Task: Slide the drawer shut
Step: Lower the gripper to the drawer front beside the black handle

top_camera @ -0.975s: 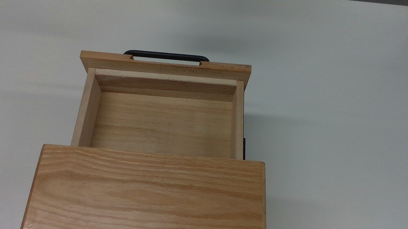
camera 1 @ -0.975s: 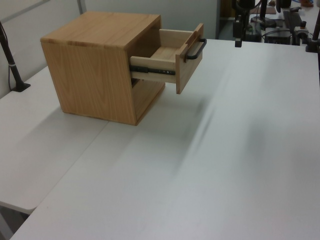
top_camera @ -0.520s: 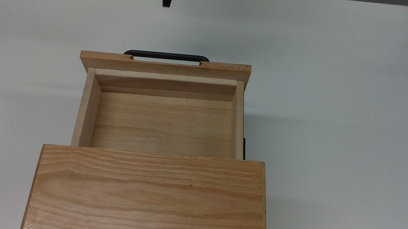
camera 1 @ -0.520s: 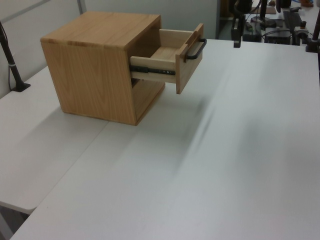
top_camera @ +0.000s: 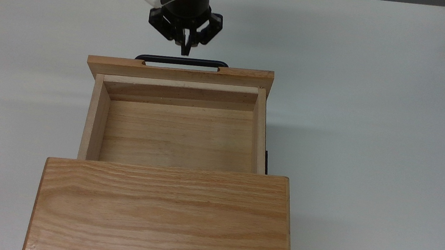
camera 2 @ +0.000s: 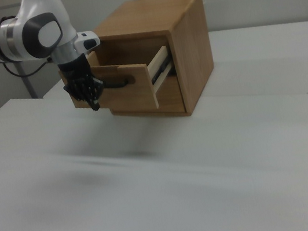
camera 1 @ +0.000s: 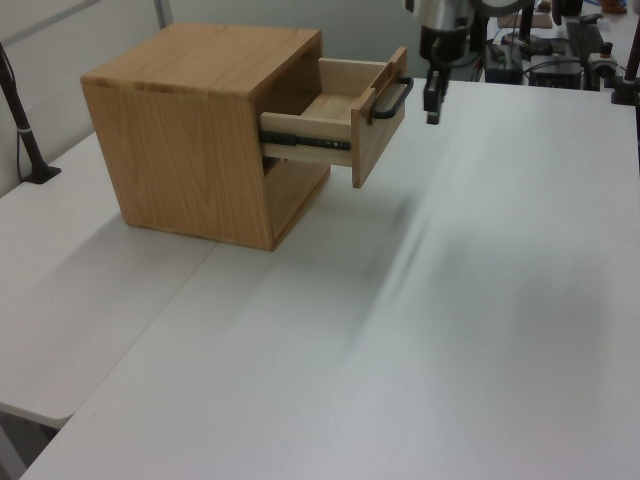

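Oak-fronted drawer [top_camera: 176,119] stands pulled out of the cabinet [top_camera: 162,215], unmoved; its black handle [top_camera: 181,60] lies just below the claw [top_camera: 184,48] in the top view. The claw, fingers pressed together, has come in from the table's [top_camera: 376,118] far edge.
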